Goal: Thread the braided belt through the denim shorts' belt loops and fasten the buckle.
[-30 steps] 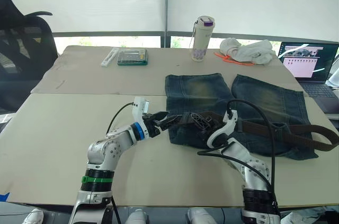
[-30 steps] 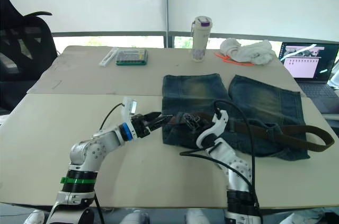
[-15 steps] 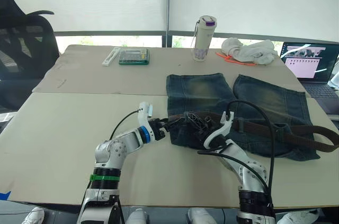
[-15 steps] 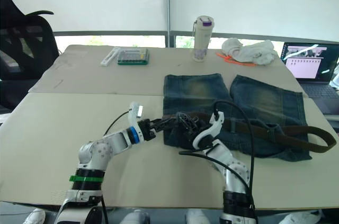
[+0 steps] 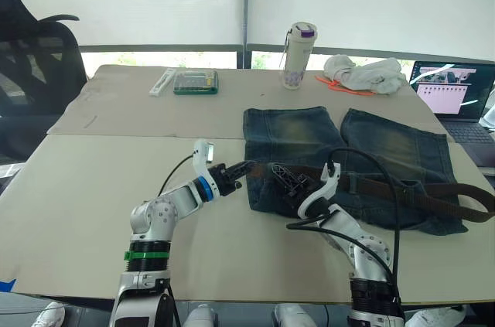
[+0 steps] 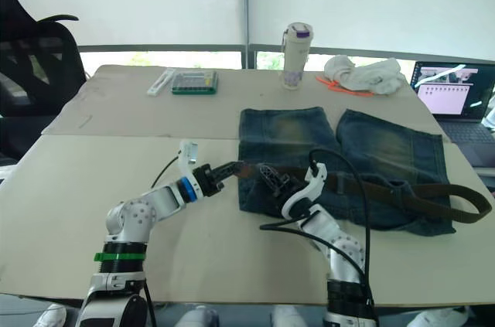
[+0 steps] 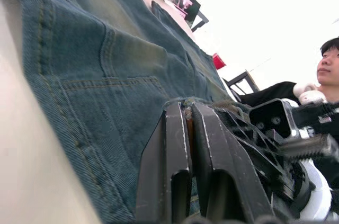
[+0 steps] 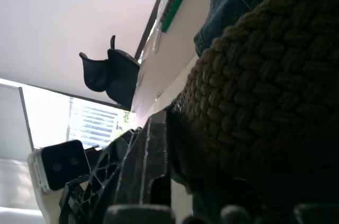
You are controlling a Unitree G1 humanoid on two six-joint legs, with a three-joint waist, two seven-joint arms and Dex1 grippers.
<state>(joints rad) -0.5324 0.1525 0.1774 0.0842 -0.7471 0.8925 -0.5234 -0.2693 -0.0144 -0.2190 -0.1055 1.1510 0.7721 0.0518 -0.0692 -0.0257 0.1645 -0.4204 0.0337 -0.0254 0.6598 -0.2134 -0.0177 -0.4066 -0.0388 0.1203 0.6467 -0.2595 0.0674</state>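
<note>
The denim shorts [image 5: 294, 130] lie flat on the table, waistband toward me. The braided belt [image 5: 433, 188] runs along the waistband and curls into a loop past the shorts' right edge. Its near end sits at the waistband's left corner. My left gripper [image 5: 246, 168] reaches in from the left and is shut on that end. The left wrist view shows a thin brown strip pinched between the fingers [image 7: 175, 128]. My right gripper [image 5: 285, 178] hovers just right of it over the waistband, with the belt [image 8: 265, 75] pressed close in front of its camera. I cannot make out the belt loops or the buckle.
A bottle [image 5: 298, 55], a white cloth bundle [image 5: 363, 74] and a green box [image 5: 193, 82] stand at the table's far side. A laptop [image 5: 452, 87] is at far right, a black chair [image 5: 31, 56] at far left. A person [image 7: 328, 70] sits nearby.
My left gripper stood open beside the shorts' left edge and has now closed on the belt's end. The right arm stays about where it was.
</note>
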